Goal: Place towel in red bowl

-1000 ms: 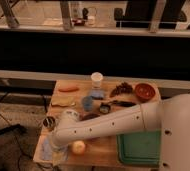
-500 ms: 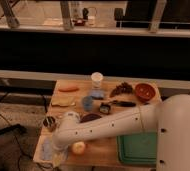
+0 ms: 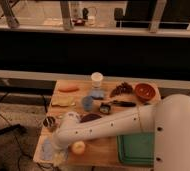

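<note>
The towel (image 3: 49,151), a pale blue-grey cloth, lies at the front left corner of the wooden table (image 3: 103,150). My gripper (image 3: 55,146) is at the end of the white arm (image 3: 108,125), down over the towel and hiding part of it. The red bowl (image 3: 145,91) stands at the far right of the table, well away from the gripper.
The arm partly hides a purple bowl (image 3: 90,118). Also here are a yellowish round fruit (image 3: 78,147), a teal tray (image 3: 135,147), a white cup (image 3: 96,79), a blue folded piece (image 3: 95,93), a yellow oblong piece (image 3: 62,101), an orange oblong (image 3: 68,88) and a dark utensil (image 3: 122,103).
The end of the arm has come down only slightly, still over the towel. The things on the table have not moved.
</note>
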`<act>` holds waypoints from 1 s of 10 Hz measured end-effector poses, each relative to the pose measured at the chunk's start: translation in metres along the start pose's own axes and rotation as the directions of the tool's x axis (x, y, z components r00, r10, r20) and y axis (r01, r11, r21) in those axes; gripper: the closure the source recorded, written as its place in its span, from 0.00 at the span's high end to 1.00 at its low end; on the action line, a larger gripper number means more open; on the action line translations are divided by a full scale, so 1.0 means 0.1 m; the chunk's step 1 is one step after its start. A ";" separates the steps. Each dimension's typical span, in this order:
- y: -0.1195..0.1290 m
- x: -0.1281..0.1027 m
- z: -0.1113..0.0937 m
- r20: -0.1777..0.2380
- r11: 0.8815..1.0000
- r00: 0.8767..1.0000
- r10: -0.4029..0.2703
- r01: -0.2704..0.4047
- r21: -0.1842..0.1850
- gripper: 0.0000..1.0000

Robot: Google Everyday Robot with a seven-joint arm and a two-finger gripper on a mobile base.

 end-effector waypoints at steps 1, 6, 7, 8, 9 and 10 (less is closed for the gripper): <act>0.00 0.02 0.02 0.000 1.000 1.000 0.002 -0.002 -0.003 0.80; 0.02 0.08 0.09 -0.001 1.000 1.000 0.007 -0.007 -0.022 0.74; 0.02 0.08 0.10 0.001 1.000 1.000 0.006 -0.006 -0.027 0.74; 0.02 0.09 0.11 0.002 1.000 1.000 0.006 -0.006 -0.031 0.73; 0.02 0.09 0.11 0.003 0.999 1.000 0.006 -0.006 -0.034 0.68; 0.02 0.10 0.11 0.004 0.999 1.000 0.006 -0.006 -0.036 0.65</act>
